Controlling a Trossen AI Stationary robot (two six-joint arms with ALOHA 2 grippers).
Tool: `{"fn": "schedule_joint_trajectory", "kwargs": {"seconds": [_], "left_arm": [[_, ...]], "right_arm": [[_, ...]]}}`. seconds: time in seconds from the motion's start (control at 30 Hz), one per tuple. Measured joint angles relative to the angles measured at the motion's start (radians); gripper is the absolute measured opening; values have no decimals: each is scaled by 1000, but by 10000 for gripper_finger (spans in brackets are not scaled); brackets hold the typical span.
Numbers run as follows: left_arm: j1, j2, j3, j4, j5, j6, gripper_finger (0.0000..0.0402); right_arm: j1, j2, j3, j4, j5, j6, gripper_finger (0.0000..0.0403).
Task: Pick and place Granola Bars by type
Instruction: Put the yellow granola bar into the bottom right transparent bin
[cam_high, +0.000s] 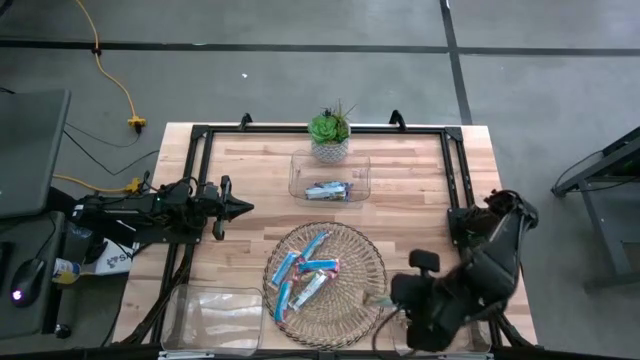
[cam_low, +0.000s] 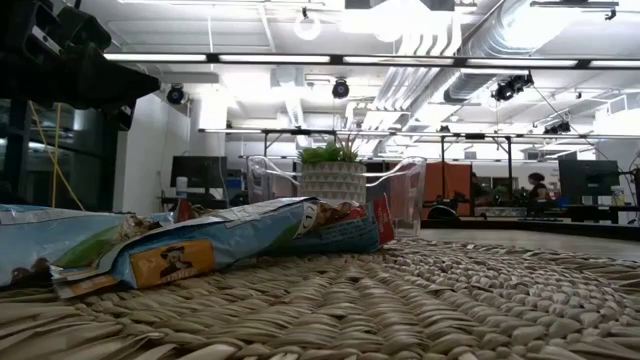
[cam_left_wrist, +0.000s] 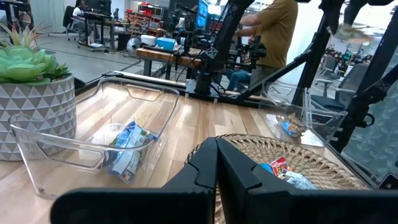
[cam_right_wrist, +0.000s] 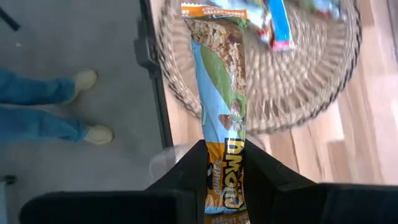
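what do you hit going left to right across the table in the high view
left pincer → clear bin at the near left corner → wicker tray with Granola Bars → right pincer, shut on a granola bar

The potted plant and far bin sit above the tray, so they are left out.

From overhead, the right gripper (cam_high: 385, 298) hides under its own dark arm near the table's (cam_high: 250, 190) front right corner. The granola bar (cam_right_wrist: 221, 93) it pinches runs off the wrist picture's edge; wrapper lettering stays readable, though sideways.
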Motion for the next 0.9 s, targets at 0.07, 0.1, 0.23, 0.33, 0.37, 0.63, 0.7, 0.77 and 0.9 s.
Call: {"fn": "schedule_joint_trajectory", "kwargs": {"seconds": [0.07,0.1,0.23,0.33,0.37,0.63,0.7,0.77,0.9], "left_arm": [[0,0,0,0,0,0,1],[0,0,0,0,0,0,1],[0,0,0,0,0,0,1],[0,0,0,0,0,0,1],[0,0,0,0,0,0,1],[0,0,0,0,0,0,1],[0,0,0,0,0,0,1],[0,0,0,0,0,0,1],[0,0,0,0,0,0,1]], "right_arm": [[37,0,-36,0,-5,57,63],[55,0,-58,0,-17,76,63],[123,0,-172,0,-73,173,62],[164,0,-271,0,-122,240,62],[176,0,-302,-2,-136,261,62],[249,0,-528,30,-215,357,62],[263,1,-578,57,-216,377,62],[274,1,-630,78,-215,396,62],[283,1,-723,150,-214,395,62]]}}
